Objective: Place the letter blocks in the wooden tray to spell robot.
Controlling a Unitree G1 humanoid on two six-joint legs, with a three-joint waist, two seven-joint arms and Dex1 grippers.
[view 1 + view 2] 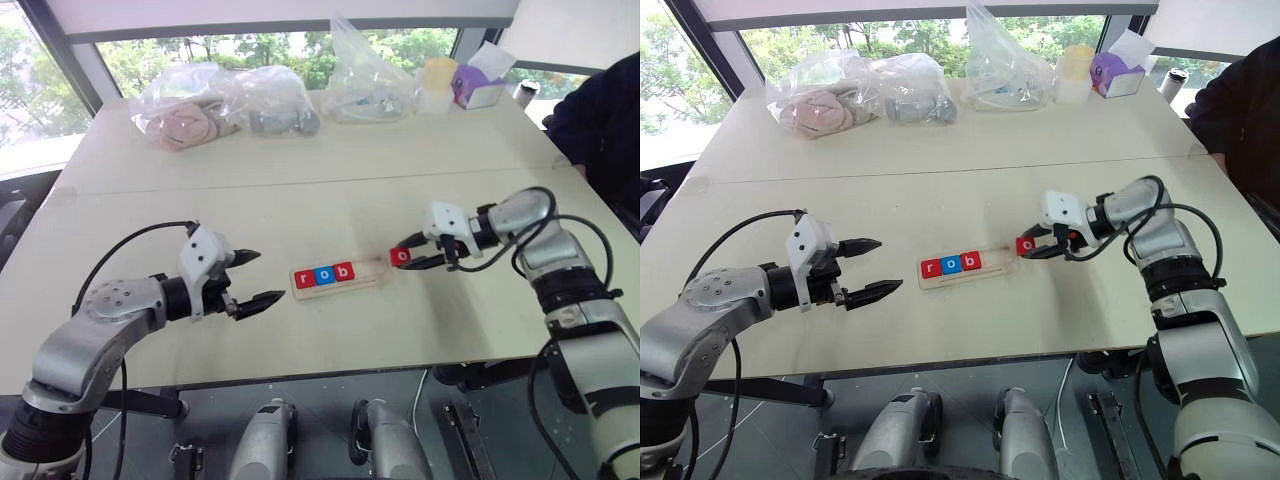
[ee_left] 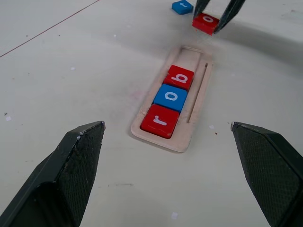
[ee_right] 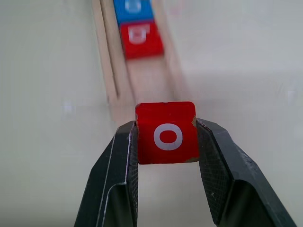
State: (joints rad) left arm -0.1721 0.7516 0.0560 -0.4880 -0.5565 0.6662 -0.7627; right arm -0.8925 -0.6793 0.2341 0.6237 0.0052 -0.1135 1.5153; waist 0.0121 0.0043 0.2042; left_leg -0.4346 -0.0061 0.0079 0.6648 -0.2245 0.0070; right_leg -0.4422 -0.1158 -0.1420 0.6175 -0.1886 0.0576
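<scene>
Just off the open end of the wooden tray [image 1: 340, 277], a red "o" block [image 3: 166, 133] is held clear of the worktop [image 1: 300, 190], pinched by its two side edges in the right pincer [image 1: 414, 256], whose fingers are closed snugly on it with the letter facing up. Inside the tray, three blocks are already seated flush against one another: a red "r" [image 2: 160, 120], a blue "o" [image 2: 171, 97] and a red "b" [image 2: 179, 77]. Two places beyond the "b" are left bare. A blue block [image 2: 182, 6] is seen lying on the worktop a little beyond the held one, presumably the "t".

The step in hand is judged to be the seating of this fourth letter. It is best done if the block is first brought square over the gap next to the "b", its edges kept parallel with the tray's rim, and then lowered flat, not tilted. A corner caught on the thin rim could leave it propped up, or the light tray could be nudged. Release is best delayed until the block is resting on the tray floor.

The left pincer [image 1: 251, 278] is held wide open and empty, near the tray's "r" end without touching it.
</scene>
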